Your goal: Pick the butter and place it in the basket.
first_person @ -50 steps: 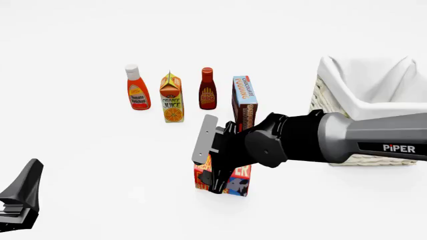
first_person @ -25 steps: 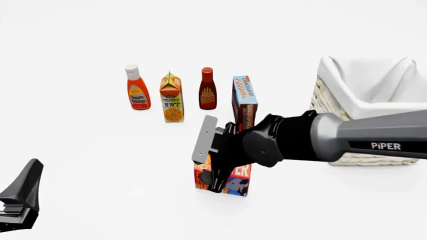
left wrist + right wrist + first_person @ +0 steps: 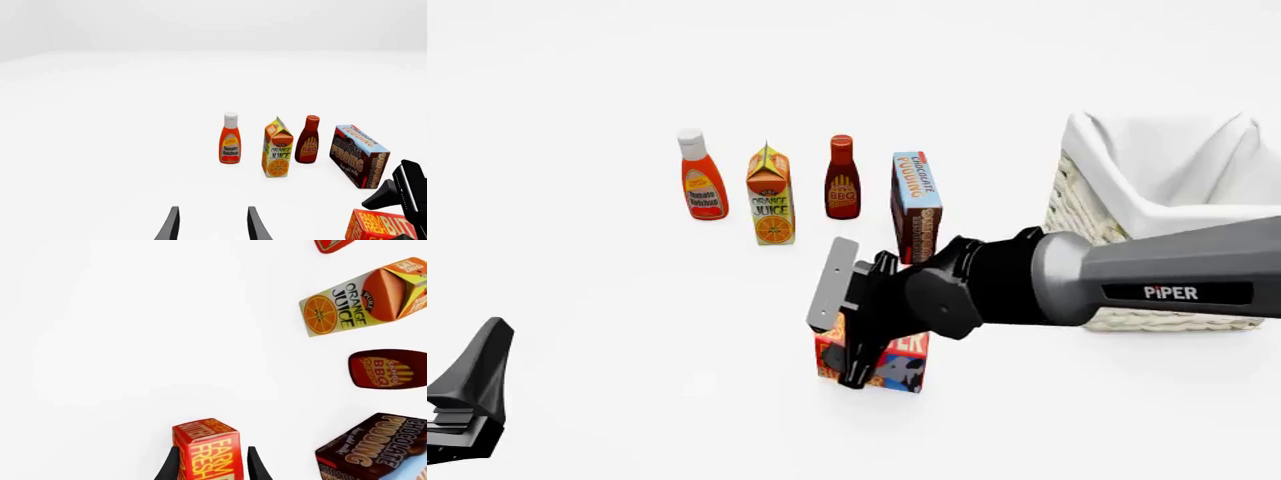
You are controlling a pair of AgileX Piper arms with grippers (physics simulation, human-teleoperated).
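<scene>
White tabletop [image 3: 587, 300] carries all items; my right gripper [image 3: 212, 466] sits with both fingers flanking the small red-orange butter box [image 3: 881, 362], pads not yet closed on it, box standing on the table; my left gripper [image 3: 212, 225] idles at front left, fingers parted, holding nothing; the cream wicker basket with white lining [image 3: 1154, 180] stands well apart, far right, behind my right arm.

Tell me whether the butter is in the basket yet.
Not yet. The butter stands on the table between the right gripper fingers, well apart from the basket.
</scene>
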